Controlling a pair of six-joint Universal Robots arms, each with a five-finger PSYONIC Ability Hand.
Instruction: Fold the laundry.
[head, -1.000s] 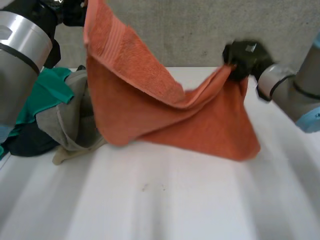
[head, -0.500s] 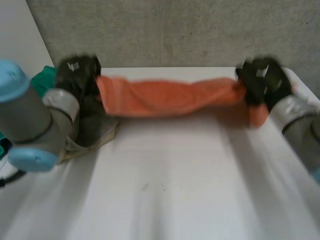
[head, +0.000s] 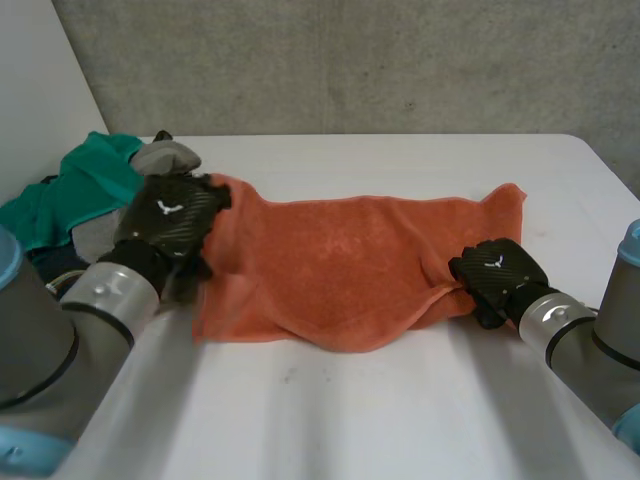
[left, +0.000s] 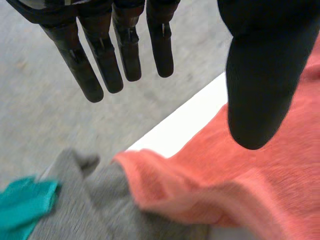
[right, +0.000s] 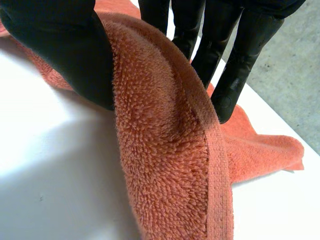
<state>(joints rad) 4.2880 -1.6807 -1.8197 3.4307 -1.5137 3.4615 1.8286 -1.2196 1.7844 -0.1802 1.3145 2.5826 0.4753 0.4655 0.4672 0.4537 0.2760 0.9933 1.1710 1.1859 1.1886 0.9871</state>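
An orange towel (head: 350, 260) lies flat across the middle of the white table (head: 330, 420), long side running left to right. My left hand (head: 170, 215) hovers at the towel's left edge. In the left wrist view its fingers (left: 100, 65) are straight and apart from the thumb, open with nothing between them, and the towel's corner (left: 240, 190) lies below. My right hand (head: 497, 272) is at the towel's near right edge. In the right wrist view its thumb (right: 65, 50) and fingers pinch a raised fold of the towel's hem (right: 165, 150).
A pile of clothes sits at the table's far left: a teal garment (head: 85, 180) and a grey garment (head: 165, 157), the grey one (left: 95, 205) touching the towel's left corner. A concrete wall (head: 350, 60) runs behind the table.
The towel, stretched in the air between both hands, has come down flat onto the table. My left hand has opened and let go of its corner; my right hand still holds.
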